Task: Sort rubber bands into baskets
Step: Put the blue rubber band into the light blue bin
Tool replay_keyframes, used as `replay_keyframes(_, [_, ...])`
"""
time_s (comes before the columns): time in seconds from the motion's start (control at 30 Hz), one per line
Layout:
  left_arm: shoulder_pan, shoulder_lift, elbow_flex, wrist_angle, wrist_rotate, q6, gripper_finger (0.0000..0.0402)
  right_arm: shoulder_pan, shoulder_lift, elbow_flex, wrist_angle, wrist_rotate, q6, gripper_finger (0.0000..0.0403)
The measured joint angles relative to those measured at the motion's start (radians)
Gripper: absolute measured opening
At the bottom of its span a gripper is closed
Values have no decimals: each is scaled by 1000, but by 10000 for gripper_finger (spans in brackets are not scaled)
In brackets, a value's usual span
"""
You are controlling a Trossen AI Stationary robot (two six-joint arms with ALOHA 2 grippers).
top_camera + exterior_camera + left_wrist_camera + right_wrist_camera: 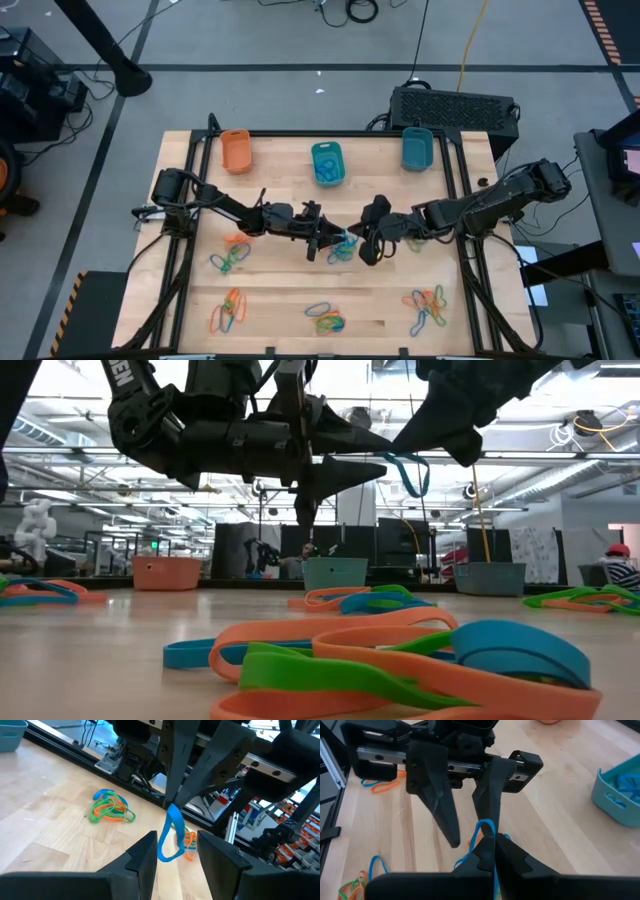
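The right pincer (pixel 487 847) has its dark tapered fingers pressed together on a thin blue rubber band (pixel 481 832), which hangs as a limp loop above the bench (pixel 280 290). Facing it, tip to tip, the left pincer (pixel 175 852) stands with its fingers apart on either side of the same band. Beneath and around them, loose tangles of orange, green and blue bands (pixel 229 258) lie on the pale wood-grain top. Beyond the pincers, along the far edge, sit three rounded plastic baskets: an orange one (pixel 236 150) and two teal ones (pixel 327 162), the middle one holding blue bands.
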State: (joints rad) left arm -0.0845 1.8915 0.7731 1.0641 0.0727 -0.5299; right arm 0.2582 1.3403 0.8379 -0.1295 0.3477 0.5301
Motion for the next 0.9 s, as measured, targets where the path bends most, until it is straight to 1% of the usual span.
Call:
replay_keyframes(0.1, [0, 0, 0, 0, -2, 36, 146, -11, 0, 0, 0, 0, 0, 0])
replay_keyframes(0.43, [1, 0, 0, 21, -29, 71, 145, -29, 0, 0, 22, -6, 0, 0])
replay_keyframes(0.57, [0, 0, 0, 21, -29, 96, 136, -29, 0, 0, 22, -9, 0, 0])
replay_keyframes(0.7, [0, 0, 0, 20, -29, 99, 101, -29, 0, 0, 21, -9, 0, 0])
replay_keyframes(0.87, [0, 0, 0, 19, -28, 123, 22, -29, 0, 0, 21, -13, -14, 0])
replay_keyframes(0.9, [0, 0, 0, 19, -28, 125, 12, -28, 0, 0, 21, -13, -17, 0])
